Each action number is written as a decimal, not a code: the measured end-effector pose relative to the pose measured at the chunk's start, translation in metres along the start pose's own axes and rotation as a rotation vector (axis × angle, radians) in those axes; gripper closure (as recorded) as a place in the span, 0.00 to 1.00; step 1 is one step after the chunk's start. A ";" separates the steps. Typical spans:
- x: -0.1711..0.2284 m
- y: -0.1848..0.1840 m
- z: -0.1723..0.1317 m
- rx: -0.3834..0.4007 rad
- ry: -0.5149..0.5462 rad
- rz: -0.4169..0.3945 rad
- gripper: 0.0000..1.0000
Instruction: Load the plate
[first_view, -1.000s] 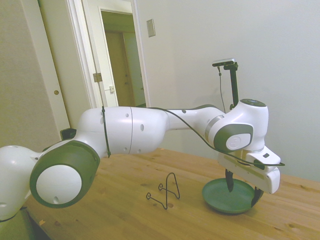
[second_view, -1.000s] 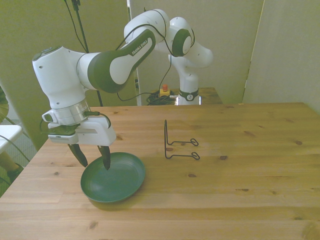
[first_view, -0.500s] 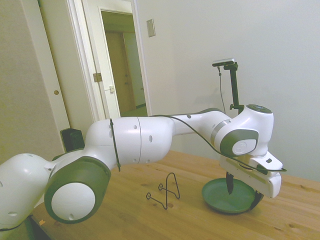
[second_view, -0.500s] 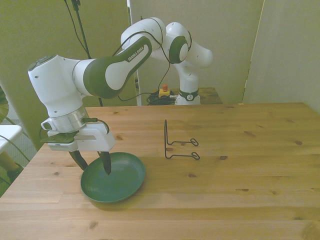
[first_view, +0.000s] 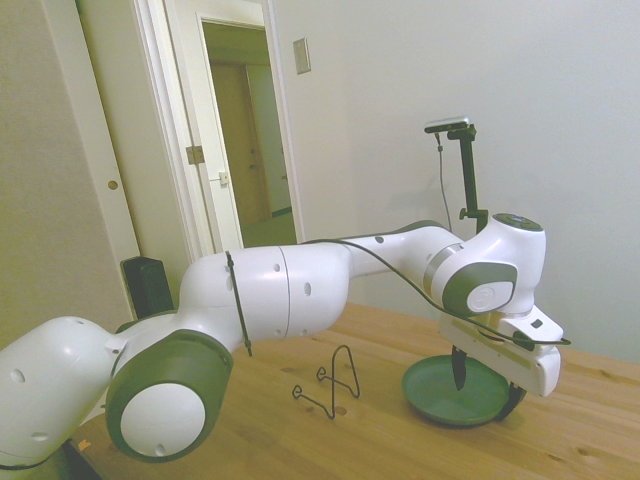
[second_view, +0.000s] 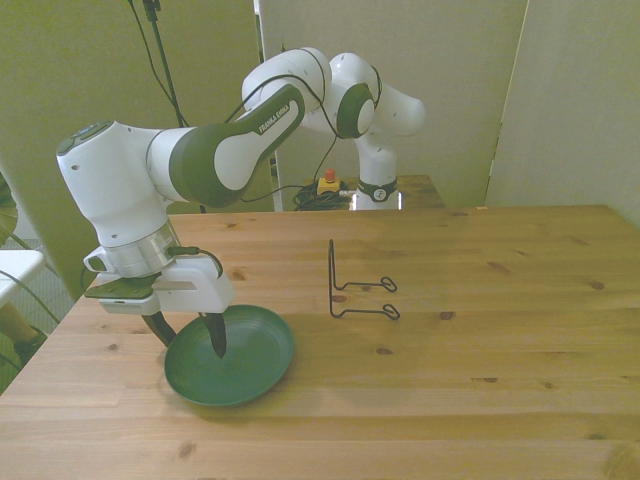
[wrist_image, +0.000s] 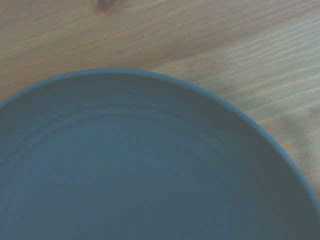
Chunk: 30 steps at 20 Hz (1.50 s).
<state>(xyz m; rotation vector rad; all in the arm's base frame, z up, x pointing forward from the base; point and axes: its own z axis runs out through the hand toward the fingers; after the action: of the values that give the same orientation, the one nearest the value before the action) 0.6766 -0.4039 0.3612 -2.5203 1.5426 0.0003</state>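
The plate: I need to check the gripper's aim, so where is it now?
The plate lies on the table at the front view's left, under the gripper, apart from the wire stand.

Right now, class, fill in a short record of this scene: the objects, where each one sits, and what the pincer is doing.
plate: dark green, empty, flat on the wooden table, toward the front view's left
wire stand: thin black wire, empty, apart from the plate
pincer: open, straddling the plate's rim, one finger inside, one outside
task stage: rim not yet gripped
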 end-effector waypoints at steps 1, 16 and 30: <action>0.000 0.000 0.000 -0.001 -0.001 -0.001 1.00; -0.001 0.001 0.004 -0.013 -0.022 -0.001 1.00; -0.003 -0.001 -0.011 -0.003 -0.006 -0.016 1.00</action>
<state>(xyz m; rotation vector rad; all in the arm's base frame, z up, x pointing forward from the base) 0.6754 -0.4026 0.3725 -2.5325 1.5215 0.0075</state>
